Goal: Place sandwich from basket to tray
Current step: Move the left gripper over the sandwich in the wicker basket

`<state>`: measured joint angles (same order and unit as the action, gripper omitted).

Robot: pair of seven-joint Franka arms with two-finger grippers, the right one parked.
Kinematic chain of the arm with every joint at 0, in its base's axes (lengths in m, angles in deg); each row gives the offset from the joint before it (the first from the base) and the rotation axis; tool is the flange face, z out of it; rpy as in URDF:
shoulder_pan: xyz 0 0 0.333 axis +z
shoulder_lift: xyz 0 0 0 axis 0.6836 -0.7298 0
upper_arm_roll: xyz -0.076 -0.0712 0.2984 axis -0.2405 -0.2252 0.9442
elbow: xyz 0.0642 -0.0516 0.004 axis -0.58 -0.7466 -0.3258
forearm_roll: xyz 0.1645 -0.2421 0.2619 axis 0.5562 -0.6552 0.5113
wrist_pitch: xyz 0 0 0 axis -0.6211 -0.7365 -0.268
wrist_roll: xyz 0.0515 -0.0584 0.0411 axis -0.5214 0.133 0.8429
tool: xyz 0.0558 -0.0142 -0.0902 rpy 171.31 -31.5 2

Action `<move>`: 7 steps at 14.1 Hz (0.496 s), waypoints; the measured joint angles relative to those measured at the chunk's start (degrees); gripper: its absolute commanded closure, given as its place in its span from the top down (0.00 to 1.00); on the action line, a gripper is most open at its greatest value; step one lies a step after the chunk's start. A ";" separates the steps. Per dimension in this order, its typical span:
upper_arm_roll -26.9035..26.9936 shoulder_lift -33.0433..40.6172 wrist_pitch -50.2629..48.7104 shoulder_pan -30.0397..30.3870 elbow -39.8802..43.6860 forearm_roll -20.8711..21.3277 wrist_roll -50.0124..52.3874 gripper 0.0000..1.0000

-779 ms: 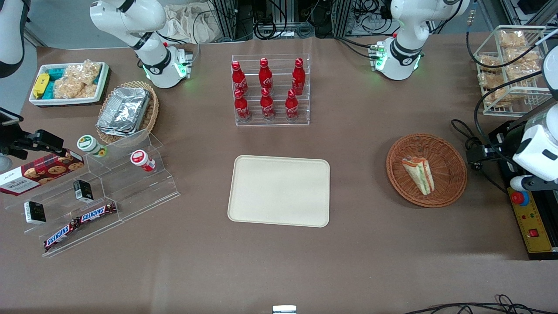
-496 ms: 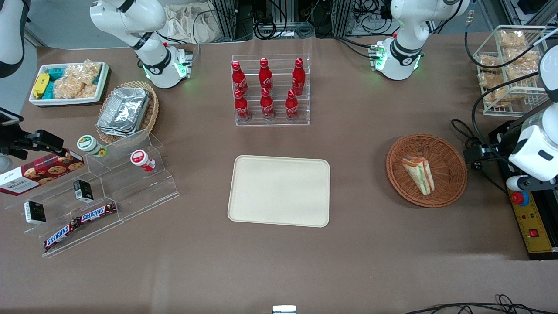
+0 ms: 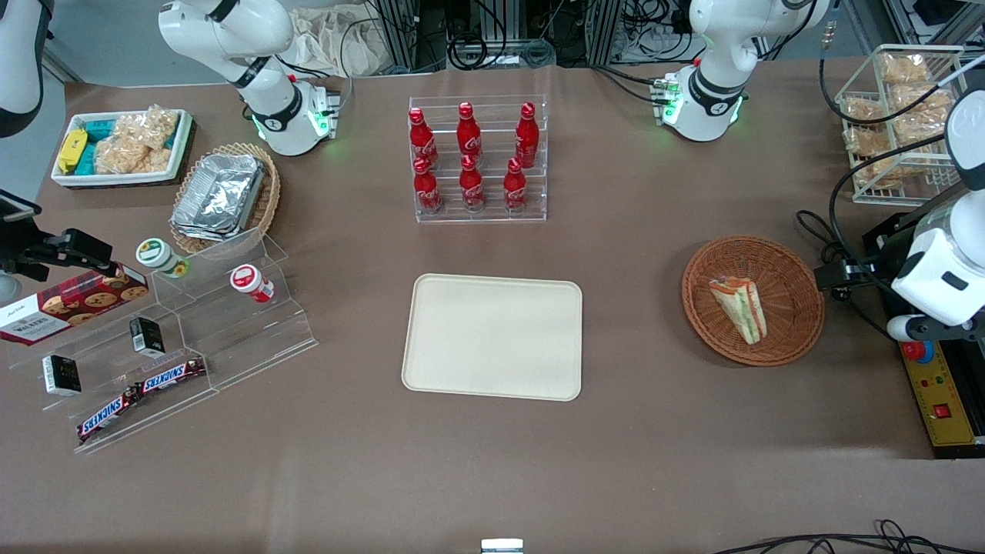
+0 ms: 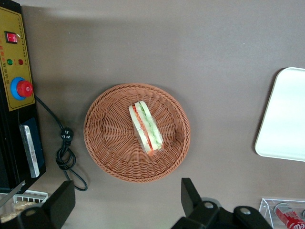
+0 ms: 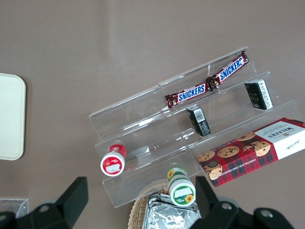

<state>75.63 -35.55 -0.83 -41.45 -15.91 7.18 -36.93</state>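
The sandwich point(image 3: 739, 308) is a wrapped triangular wedge with green and orange-red layers. It lies in the round reddish-brown wicker basket point(image 3: 800, 265) toward the working arm's end of the table. It also shows in the left wrist view point(image 4: 146, 127), inside the basket point(image 4: 107, 143). The cream tray point(image 3: 492, 336) sits bare at the table's middle; its corner shows in the left wrist view point(image 4: 283, 114). My left gripper point(image 3: 843, 274) hangs high beside the basket, open and holding nothing, its fingers point(image 4: 190, 195) spread wide in the left wrist view.
A control box with a red button point(image 3: 935, 385) and loose cables point(image 3: 827, 246) lie beside the basket. A rack of red bottles point(image 3: 473, 158) stands farther from the camera than the tray. A clear stepped stand with snacks point(image 3: 169, 346) is toward the parked arm's end.
My left arm has shifted slightly toward the basket and nearer the camera. The sandwich, basket and tray have not moved.
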 measured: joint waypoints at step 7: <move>0.12 0.02 -0.56 0.08 -6.98 0.06 -0.23 0.99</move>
<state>75.75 -35.53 -1.40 -41.37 -22.89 7.24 -37.16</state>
